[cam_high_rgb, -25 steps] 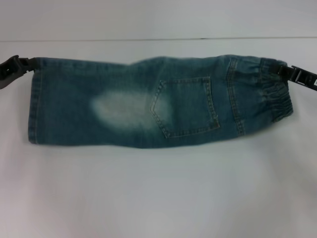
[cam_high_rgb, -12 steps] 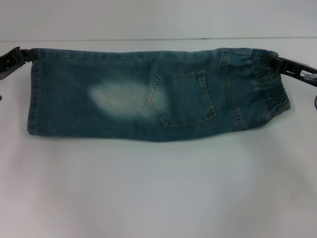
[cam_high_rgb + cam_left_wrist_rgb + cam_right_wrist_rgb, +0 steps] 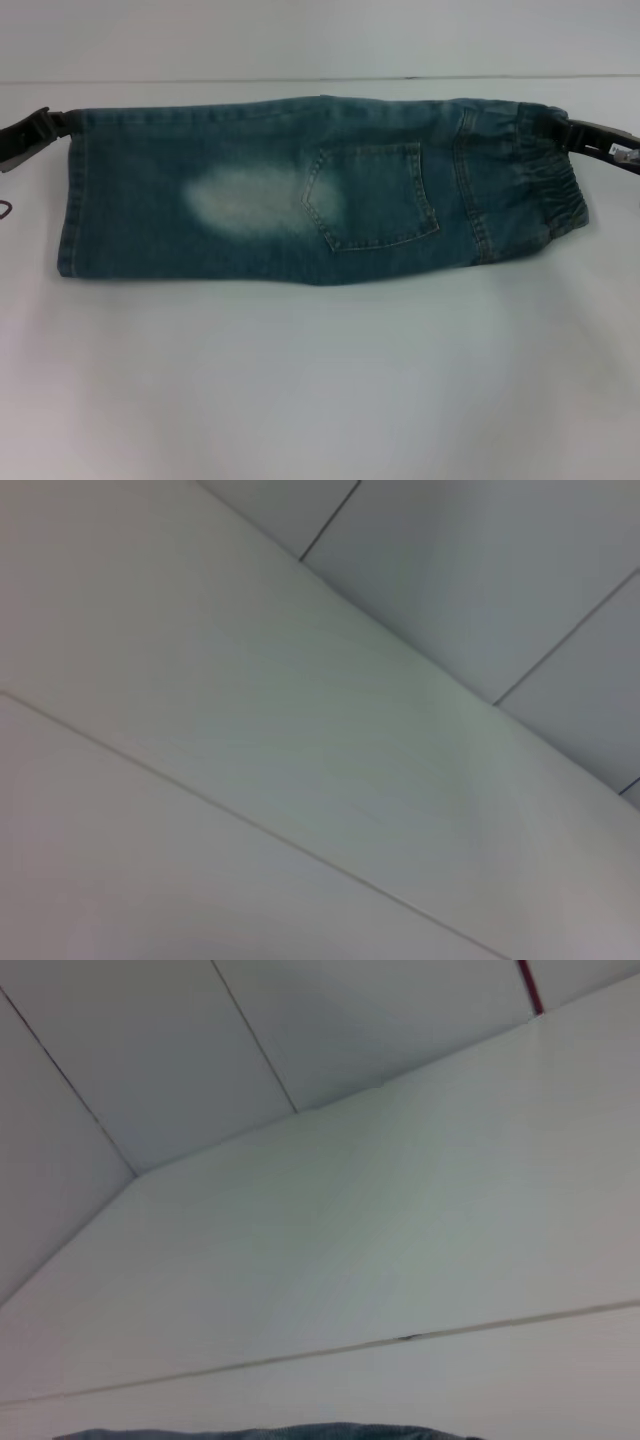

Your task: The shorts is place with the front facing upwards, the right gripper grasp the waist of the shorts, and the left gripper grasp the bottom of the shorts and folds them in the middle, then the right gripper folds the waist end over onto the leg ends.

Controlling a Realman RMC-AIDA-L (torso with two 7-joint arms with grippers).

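1. White bench fills the head view, with a broad bare stretch on the near side of the garment and a narrower strip behind it up to a thin seam line.
2. One pair of shorts lies stretched lengthwise across the bench, folded in half along its length so a single leg's width shows, the stitched back pocket facing up.
3. Its far long edge runs nearly straight between the two claws; the near long edge sags a little toward the middle.
4. Two claws are in sight, one at each end.
5. The left claw pinches the far corner of the leg ends, closed on the fabric at the left edge of the view.
6. The right claw is clamped on the far corner of the waist of the shorts, its white label just at the right edge.
7. The denim is blue-green, with one pale faded patch beside the pocket and a puckered, wrinkled elastic band at the right end.
8. The right wrist view shows only a sliver of denim against pale panels; the left wrist view shows pale panels alone.
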